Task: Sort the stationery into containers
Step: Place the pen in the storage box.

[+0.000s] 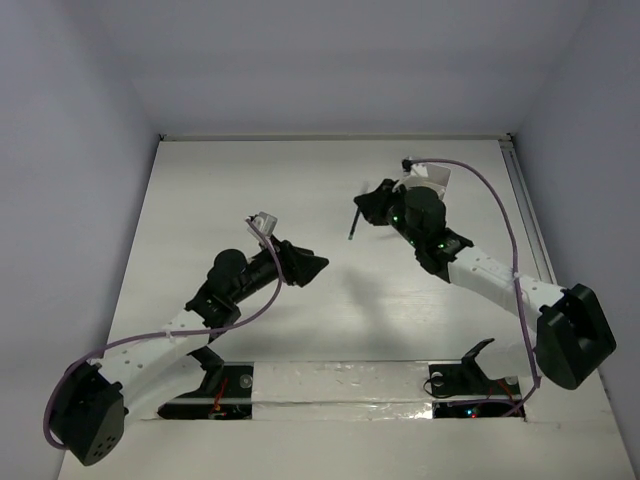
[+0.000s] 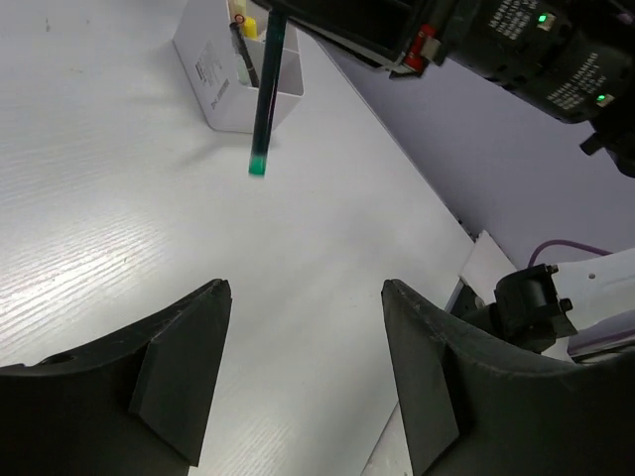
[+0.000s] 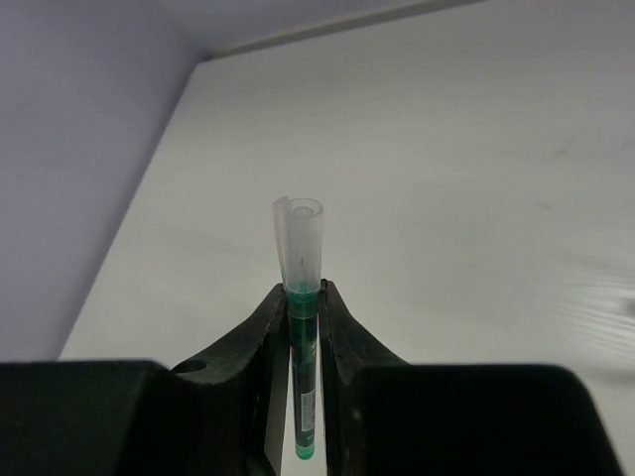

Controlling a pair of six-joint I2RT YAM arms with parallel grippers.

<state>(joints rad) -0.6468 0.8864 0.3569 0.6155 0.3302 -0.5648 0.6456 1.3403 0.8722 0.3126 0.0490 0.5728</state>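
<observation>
Right gripper (image 3: 303, 302) is pinching the green pen (image 3: 302, 332) just below the clear cap, its long axis hanging near upright above the table (image 2: 119, 218). The box (image 2: 230, 87) is sitting just beyond the pen, with the right arm far nearer. Left gripper (image 2: 306, 297) is gaping wide, carrying nothing.

White wood-grain tabletop (image 1: 300, 180), enclosed on three sides by plain pale lilac-grey walls (image 1: 350, 60); silver tape strip (image 1: 340, 385) laid along near edge.
</observation>
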